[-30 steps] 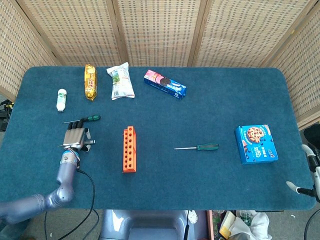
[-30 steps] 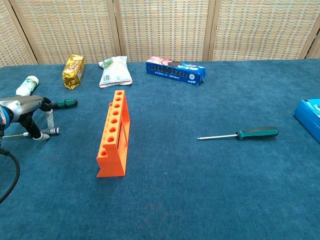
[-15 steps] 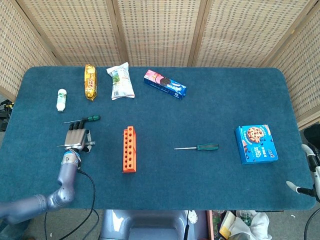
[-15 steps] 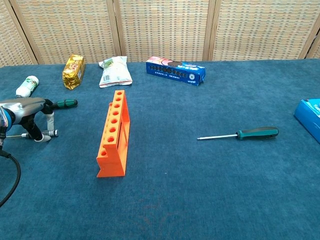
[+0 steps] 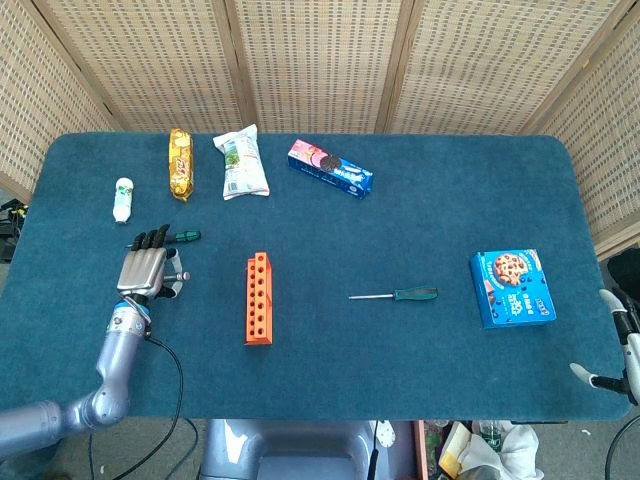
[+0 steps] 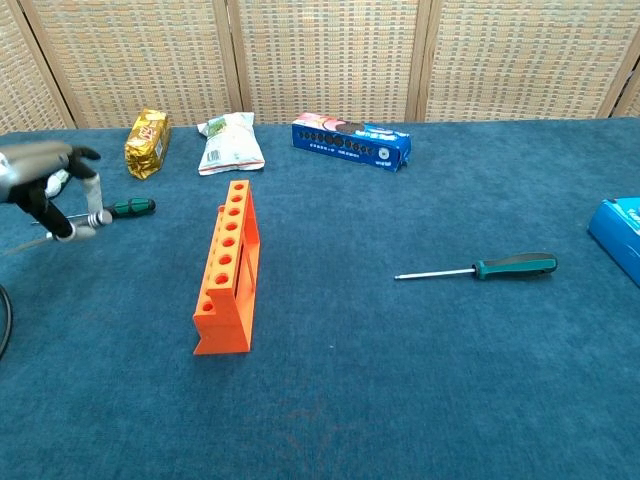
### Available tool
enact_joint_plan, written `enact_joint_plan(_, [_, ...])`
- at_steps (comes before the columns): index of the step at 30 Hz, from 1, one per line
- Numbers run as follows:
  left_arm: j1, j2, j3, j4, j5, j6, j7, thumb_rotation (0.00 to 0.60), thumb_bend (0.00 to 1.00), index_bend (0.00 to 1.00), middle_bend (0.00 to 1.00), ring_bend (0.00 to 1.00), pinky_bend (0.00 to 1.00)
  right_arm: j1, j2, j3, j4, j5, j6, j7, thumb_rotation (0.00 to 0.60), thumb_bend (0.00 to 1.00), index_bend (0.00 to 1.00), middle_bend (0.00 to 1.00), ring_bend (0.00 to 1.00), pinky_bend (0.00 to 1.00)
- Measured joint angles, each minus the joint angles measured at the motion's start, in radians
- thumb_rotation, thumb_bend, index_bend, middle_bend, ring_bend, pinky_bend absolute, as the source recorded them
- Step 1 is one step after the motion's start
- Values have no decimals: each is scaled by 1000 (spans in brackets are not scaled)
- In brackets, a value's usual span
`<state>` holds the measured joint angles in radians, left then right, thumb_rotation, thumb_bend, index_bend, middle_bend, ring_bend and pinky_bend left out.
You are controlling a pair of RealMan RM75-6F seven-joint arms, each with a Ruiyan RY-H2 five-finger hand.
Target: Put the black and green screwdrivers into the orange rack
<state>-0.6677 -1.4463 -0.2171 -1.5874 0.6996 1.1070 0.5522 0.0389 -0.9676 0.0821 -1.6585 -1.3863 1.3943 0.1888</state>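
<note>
Head view: the left hand point(image 5: 146, 268) sits left of the orange rack point(image 5: 258, 299), fingers curled over a thin screwdriver; a green-handled screwdriver point(image 5: 182, 237) lies just beyond it, another point(image 5: 394, 295) right of the rack. The right hand point(image 5: 612, 345) barely shows — grip unclear.

Chest view: the left hand point(image 6: 45, 180) pinches the black screwdriver point(image 6: 78, 226) — lifted off the table.

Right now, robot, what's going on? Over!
Left hand holds black screwdriver, lifted. Right hand idle at table edge. Green screwdriver lying loose. Orange rack empty, nothing blocking.
</note>
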Motion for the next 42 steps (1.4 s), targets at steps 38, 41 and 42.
enact_joint_plan(38, [163,137,15,-423,661,-75,-1116,600,479,648,0,0,0,-11,8,2,-10,-4,24,14,600,0,0,0,0,0])
enact_joint_plan(41, [159,123,24,-406,677,-81,-1147,600,481,648,0,0,0,-11,8,3,-9,-4,25,16,600,0,0,0,0,0])
enact_joint_plan(42, [158,121,26,-402,681,-82,-1158,600,482,648,0,0,0,-11,8,3,-9,-4,25,17,600,0,0,0,0,0])
